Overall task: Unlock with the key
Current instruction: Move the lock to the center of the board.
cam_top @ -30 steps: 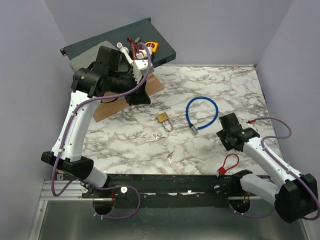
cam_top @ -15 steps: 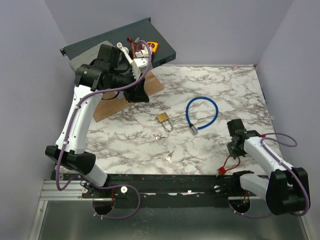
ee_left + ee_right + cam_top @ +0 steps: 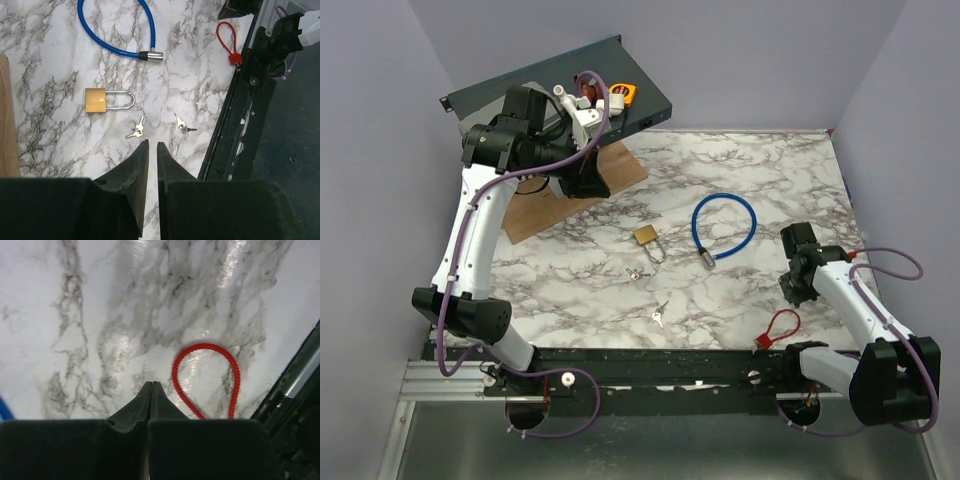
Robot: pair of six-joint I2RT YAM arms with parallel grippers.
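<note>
Pincers first: my right pincer [image 3: 151, 385] is clenched, its two tips pressed together with nothing between them. It hangs low over the marble bench [image 3: 770, 170] near the right front corner. A red cable loop [image 3: 205, 346] lies flat just beside those tips, apart from them, close to the black front rail.

My left pincer [image 3: 151, 145] is all but clenched, only a thin slit showing between its tips, and it grasps nothing. It is raised high at the back left, above a wooden board [image 3: 535, 215] that lies on the bench, and it looks down across the middle of the marble.

Outward from there, the key [image 3: 136, 131] lies flat on the bench, a tiny silver thing just in front of the brass padlock [image 3: 96, 100], near its shackle and apart from it. The other key [image 3: 182, 126] lies close by, nearer the front rail. I cannot tell which of the two fits the lock. Neither pincer touches either one; both are well apart from them.

The padlock lies on its side with its shackle looking seated in the body. Beyond it, toward the right, a blue cable lock [image 3: 145, 55] lies coiled in a loop. At the far back left a dark tray [image 3: 640, 105] holds assorted tools.
</note>
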